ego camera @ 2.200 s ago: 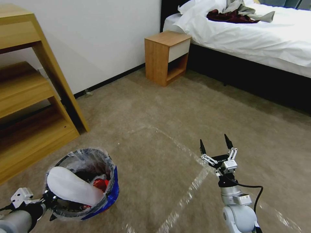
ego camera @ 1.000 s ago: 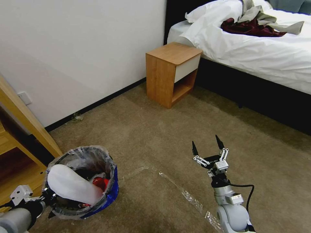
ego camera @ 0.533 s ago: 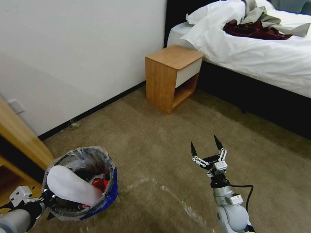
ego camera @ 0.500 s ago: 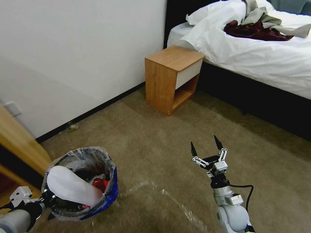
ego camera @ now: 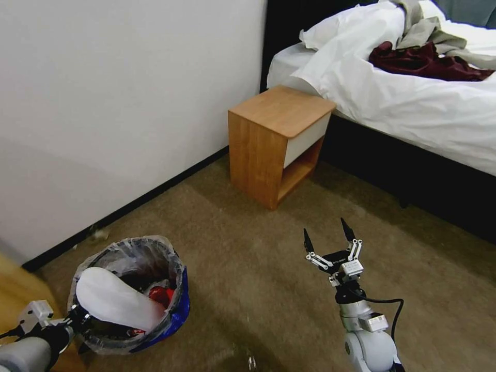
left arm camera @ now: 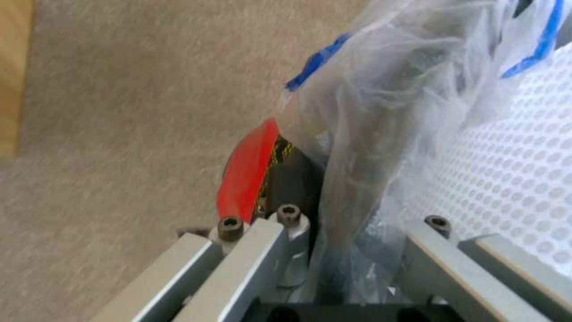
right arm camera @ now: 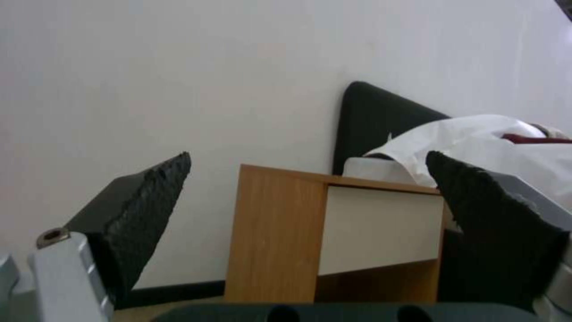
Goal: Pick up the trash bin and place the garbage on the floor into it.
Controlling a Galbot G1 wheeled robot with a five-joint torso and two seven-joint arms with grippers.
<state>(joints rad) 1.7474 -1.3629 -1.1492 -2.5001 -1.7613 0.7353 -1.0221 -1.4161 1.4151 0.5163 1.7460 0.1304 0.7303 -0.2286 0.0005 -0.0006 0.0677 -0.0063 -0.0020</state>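
The trash bin (ego camera: 174, 308), red-based with a blue band and a crinkled clear liner, hangs low at my left over the carpeted floor (ego camera: 248, 258). My left gripper (ego camera: 77, 321) is shut on its near rim. Garbage lies inside it: a white insole (ego camera: 116, 302) sticks out over the rim and a red piece (ego camera: 157, 295) sits beneath. The left wrist view shows my left gripper (left arm camera: 339, 250) clamping the liner and rim, with the red base (left arm camera: 247, 172) and the dotted insole (left arm camera: 512, 170) on either side. My right gripper (ego camera: 325, 228) is open and empty, pointing up above the carpet.
A wooden nightstand (ego camera: 279, 144) stands against the wall beside a bed (ego camera: 413, 108) with white sheets. A small scrap (ego camera: 95, 235) lies by the baseboard. A wooden shelf corner (ego camera: 18, 289) shows at lower left. The right wrist view faces the nightstand (right arm camera: 334, 232) between the fingers (right arm camera: 149, 197).
The whole picture has shifted: the camera turned, so the shelf slid off to the left and the nightstand and bed came nearer. Both arms keep the same pose, the bin still held.
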